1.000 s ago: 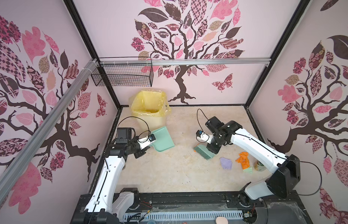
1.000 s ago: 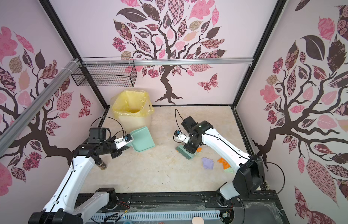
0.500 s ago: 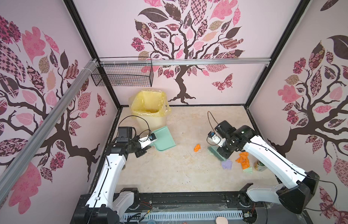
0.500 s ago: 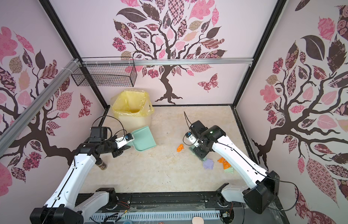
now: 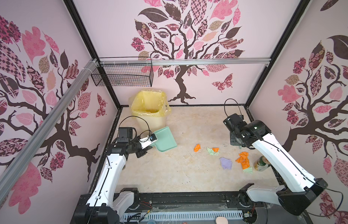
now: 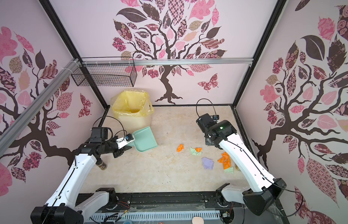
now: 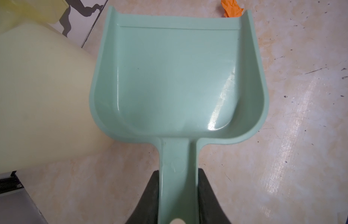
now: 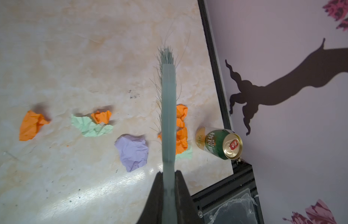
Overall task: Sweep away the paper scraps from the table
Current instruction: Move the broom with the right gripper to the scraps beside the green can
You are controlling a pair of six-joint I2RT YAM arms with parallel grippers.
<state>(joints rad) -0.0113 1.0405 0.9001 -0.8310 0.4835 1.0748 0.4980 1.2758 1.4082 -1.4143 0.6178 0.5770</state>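
Beside the lined bin [image 5: 150, 116], my left gripper [image 7: 178, 180] clamps the dustpan [image 7: 177, 77], mouth facing the paper scraps [image 5: 225, 162] on the table's [image 5: 169, 174] right side. My right gripper [image 8: 169, 180] clenches the brush [image 8: 168, 116] near them, for sweeping.

On the table [image 5: 169, 170], paper scraps [image 5: 226, 163] (orange, lilac, green) lie right of centre — dustpan [image 5: 165, 141] well apart.

About six paper scraps [image 8: 132, 151], one dustpan [image 7: 177, 77], one brush [image 8: 168, 116], one can [image 8: 217, 143]
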